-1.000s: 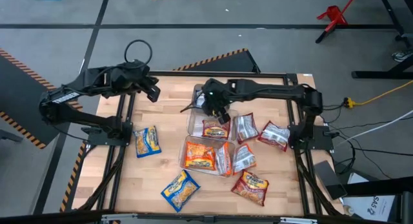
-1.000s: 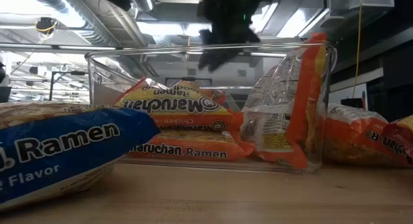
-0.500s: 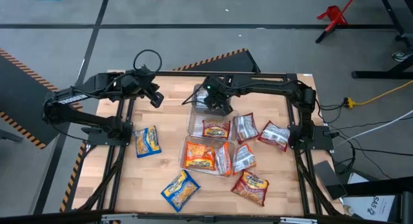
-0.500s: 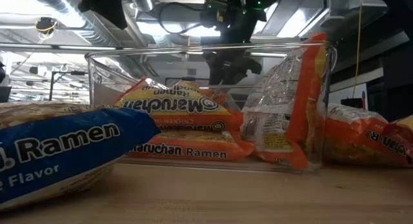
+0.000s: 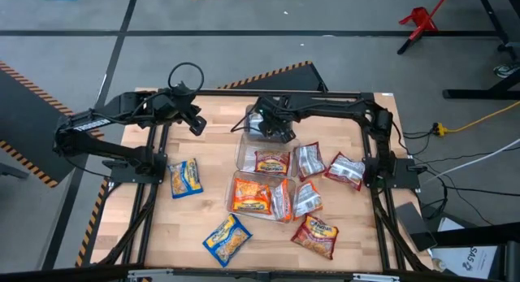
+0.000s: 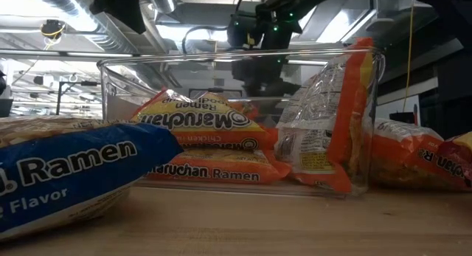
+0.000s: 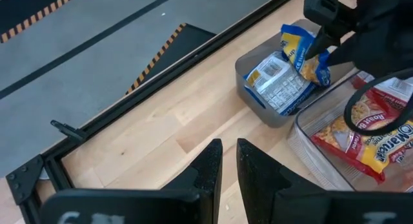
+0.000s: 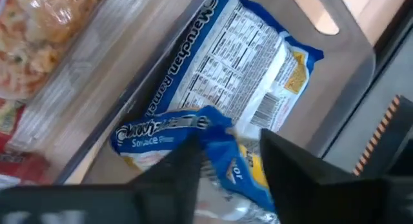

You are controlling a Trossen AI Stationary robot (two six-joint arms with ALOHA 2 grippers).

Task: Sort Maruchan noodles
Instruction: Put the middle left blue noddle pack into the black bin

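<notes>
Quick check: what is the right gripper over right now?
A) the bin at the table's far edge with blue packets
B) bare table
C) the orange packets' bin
A: the right gripper sits over the far bin, with a blue packet between its fingers.

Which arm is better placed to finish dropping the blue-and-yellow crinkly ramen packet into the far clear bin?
The right. Its right gripper already has its jaws around the blue-and-yellow crinkly ramen packet over the far clear plastic bin. The left gripper hangs shut and empty above bare wooden table, away from the bin.
</notes>
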